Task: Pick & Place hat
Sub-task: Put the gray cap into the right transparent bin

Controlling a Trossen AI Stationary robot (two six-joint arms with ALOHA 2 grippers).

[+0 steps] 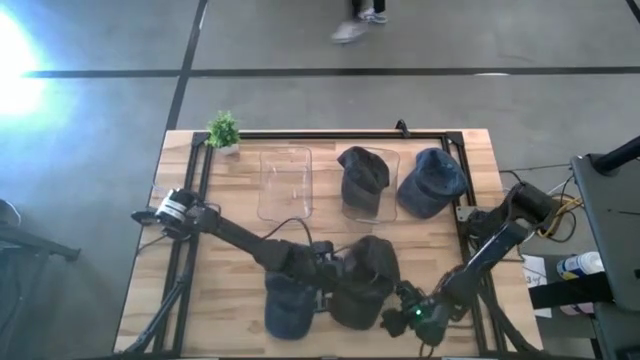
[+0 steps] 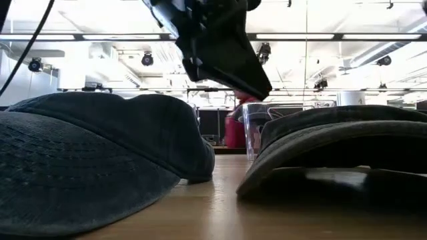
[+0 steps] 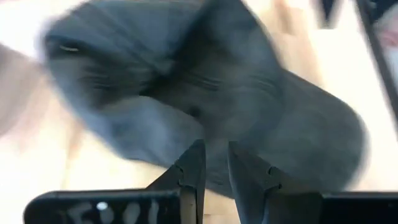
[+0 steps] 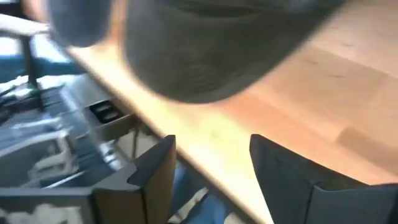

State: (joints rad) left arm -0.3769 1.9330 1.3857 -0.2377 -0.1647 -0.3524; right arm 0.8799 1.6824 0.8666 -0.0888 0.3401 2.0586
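Dark hat: lies crown up at the table's near edge, long axis running near to far. Blue hat just beside it. Left gripper: fingers narrowly parted, poised at the dark hat's left side. Right gripper: fingers spread wide, empty, beside the dark hat's near brim. Farther back: two hats, one in a clear bin.

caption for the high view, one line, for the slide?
Overhead: left gripper over two dark hats at the table's near edge; right gripper open beside them.
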